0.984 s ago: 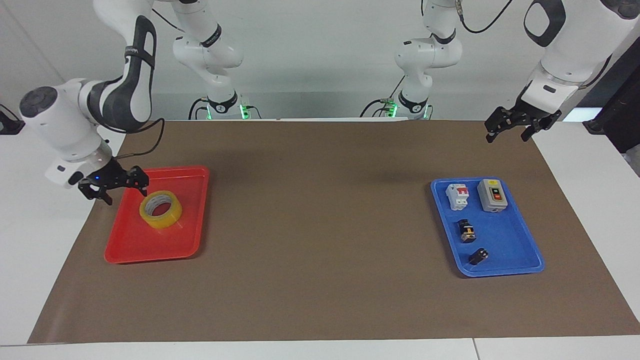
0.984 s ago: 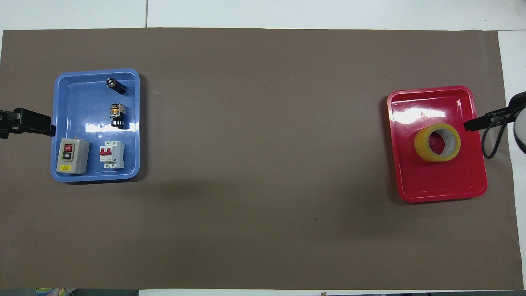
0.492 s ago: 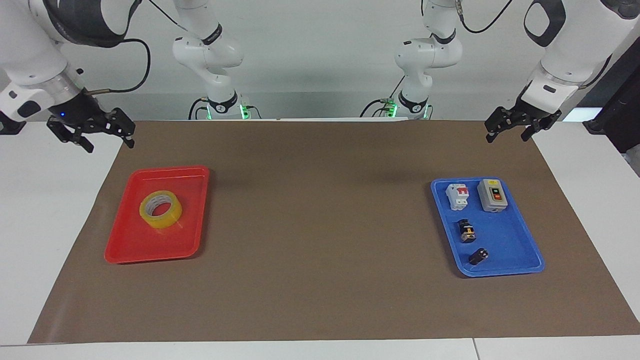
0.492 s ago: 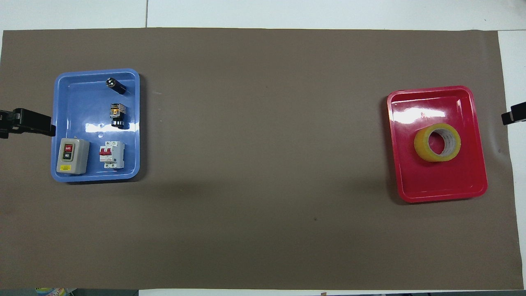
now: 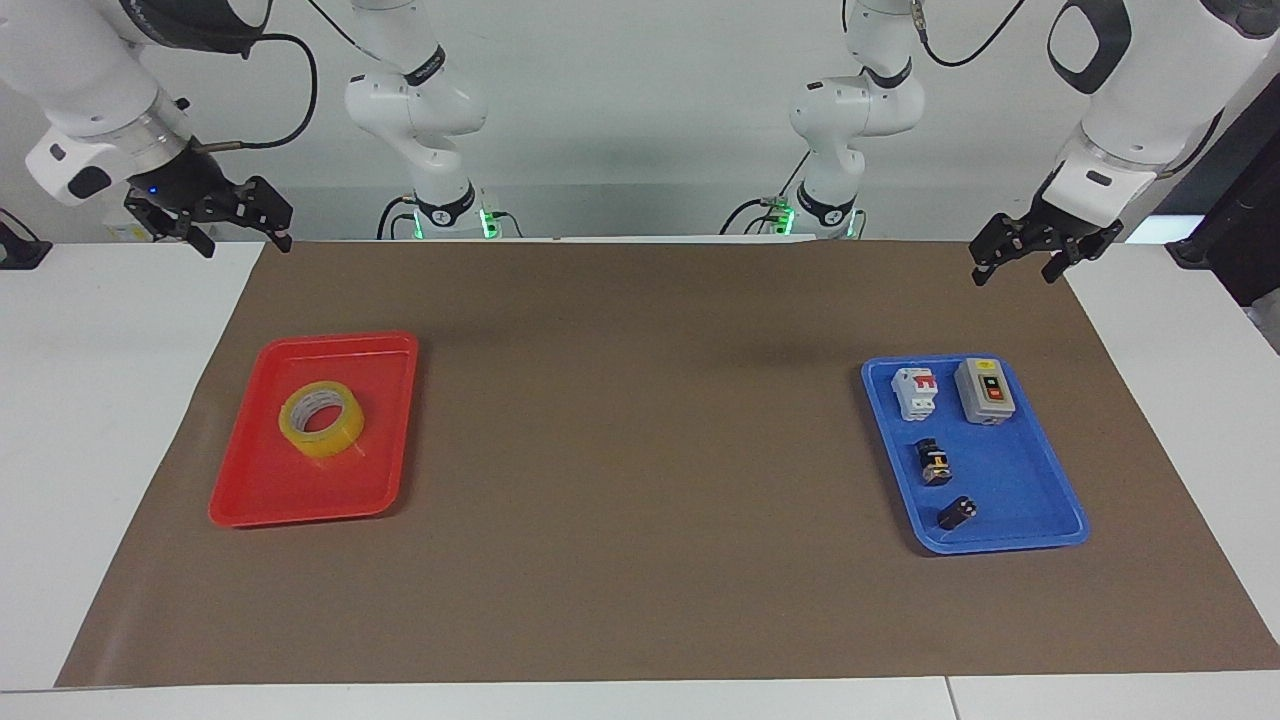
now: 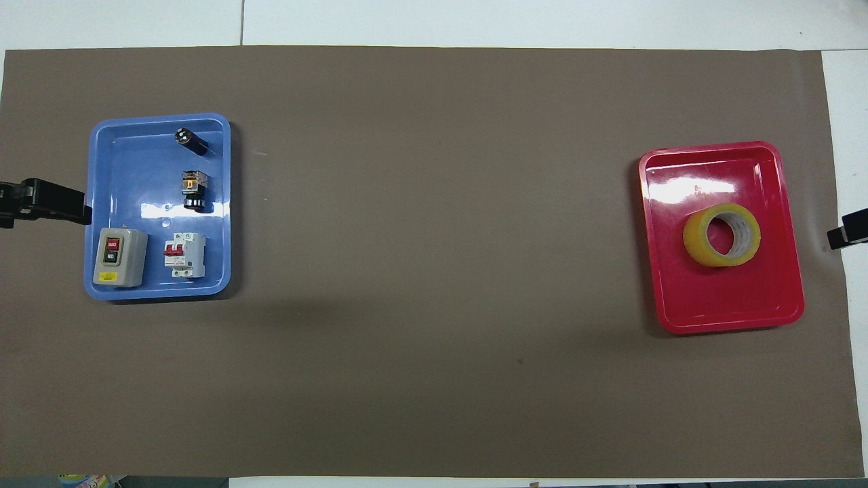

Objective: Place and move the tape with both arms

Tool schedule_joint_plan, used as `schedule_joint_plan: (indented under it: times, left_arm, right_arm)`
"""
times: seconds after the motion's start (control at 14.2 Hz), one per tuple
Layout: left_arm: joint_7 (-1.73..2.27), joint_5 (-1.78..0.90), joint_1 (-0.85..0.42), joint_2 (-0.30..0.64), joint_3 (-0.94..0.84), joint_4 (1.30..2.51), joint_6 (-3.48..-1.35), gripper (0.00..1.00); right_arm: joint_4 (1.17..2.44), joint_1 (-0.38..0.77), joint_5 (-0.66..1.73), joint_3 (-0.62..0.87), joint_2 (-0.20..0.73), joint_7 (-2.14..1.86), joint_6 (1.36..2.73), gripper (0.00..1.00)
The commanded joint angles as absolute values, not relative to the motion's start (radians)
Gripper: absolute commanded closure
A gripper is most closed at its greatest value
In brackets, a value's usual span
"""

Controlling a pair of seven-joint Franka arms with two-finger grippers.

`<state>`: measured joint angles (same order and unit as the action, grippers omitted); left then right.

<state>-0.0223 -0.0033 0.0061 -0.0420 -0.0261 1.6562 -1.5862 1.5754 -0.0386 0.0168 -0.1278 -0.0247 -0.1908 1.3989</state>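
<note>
The tape (image 5: 342,431), a yellow roll with a white core, lies flat in the red tray (image 5: 300,500) toward the right arm's end of the table. It also shows in the overhead view (image 6: 695,238), in the red tray (image 6: 725,305). My right gripper (image 5: 245,232) is open and empty, raised high by the red tray's outer side, well apart from the tape; only its tip (image 6: 847,237) shows in the overhead view. My left gripper (image 5: 1014,268) is open and empty, waiting raised by the blue tray's outer side; it also shows in the overhead view (image 6: 51,210).
A blue tray (image 5: 1010,470) toward the left arm's end holds a grey switch box (image 5: 985,390), a white circuit breaker (image 5: 916,392) and two small black parts (image 5: 935,464). A brown mat (image 5: 640,450) covers the table.
My right gripper has risen from beside the tape in the red tray and drawn back toward the robots, empty. The tape and the left arm have not moved.
</note>
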Motion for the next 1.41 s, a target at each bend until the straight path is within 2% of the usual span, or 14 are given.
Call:
schedule_joint_plan:
  times: [0.0,0.21,0.56,1.34]
  left_arm:
    - [-0.031,0.018,0.014,-0.055,-0.031,1.661,-1.574,0.0]
    - [-0.031,0.018,0.014,-0.055,-0.031,1.661,-1.572,0.0]
    - [-0.031,0.018,0.014,-0.055,-0.031,1.66,-1.572,0.0]
    - [-0.031,0.018,0.014,-0.055,-0.031,1.661,-1.574,0.0]
  right_arm:
    - [1.614,-0.041,-0.012,-0.101,-0.057,-0.175,1.405,0.0]
    - [1.597,-0.054,-0.014,-0.101,-0.04,-0.183,1.48,0.0]
    - [1.595,-0.051,-0.092,-0.065,-0.041,-0.184,1.456,0.0]
    - [1.601,-0.052,-0.075,-0.046,-0.048,-0.173,1.471,0.0]
